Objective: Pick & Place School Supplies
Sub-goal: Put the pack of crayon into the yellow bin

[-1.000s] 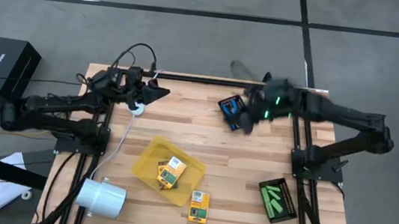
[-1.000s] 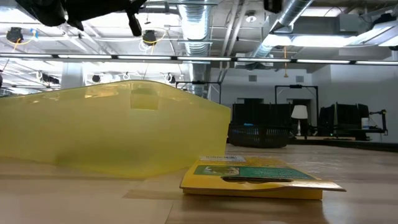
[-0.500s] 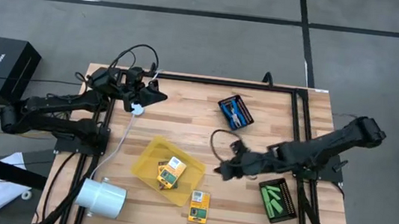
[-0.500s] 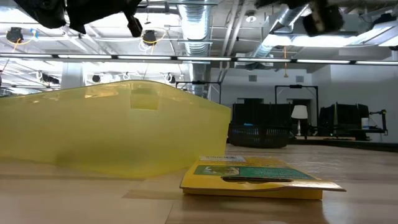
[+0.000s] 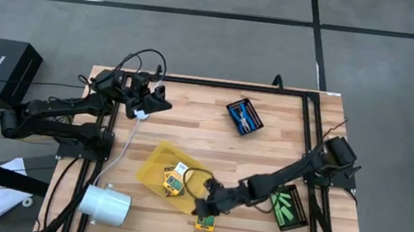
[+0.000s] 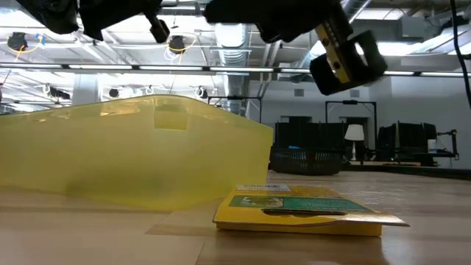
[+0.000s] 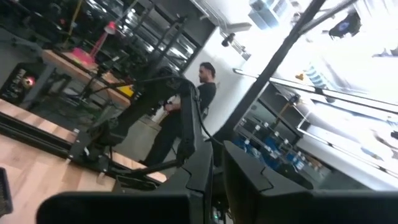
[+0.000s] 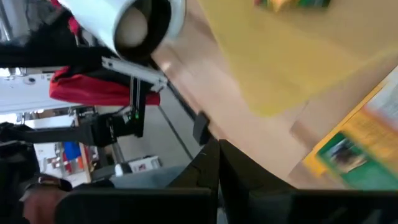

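A yellow-and-green crayon box lies flat on the table, beside the near corner of the yellow tray. In the low view the box lies in front of the tray. Two more crayon boxes lie inside the tray. My right gripper hovers shut just above the loose box, well clear of it in the low view. Blue-handled scissors lie in a far black mesh tray, and green sticks in a near-right one. My left gripper waits shut at the far left.
A white lamp head lies at the near left corner, and a white cable runs along the left side. Bare wood shows in the table's middle. A person stands in the room beyond the table.
My right arm has swept from the scissors tray at the far side across the table toward the near edge, and now reaches out low over the loose crayon box by the yellow tray. In the low view its gripper has come into sight overhead.
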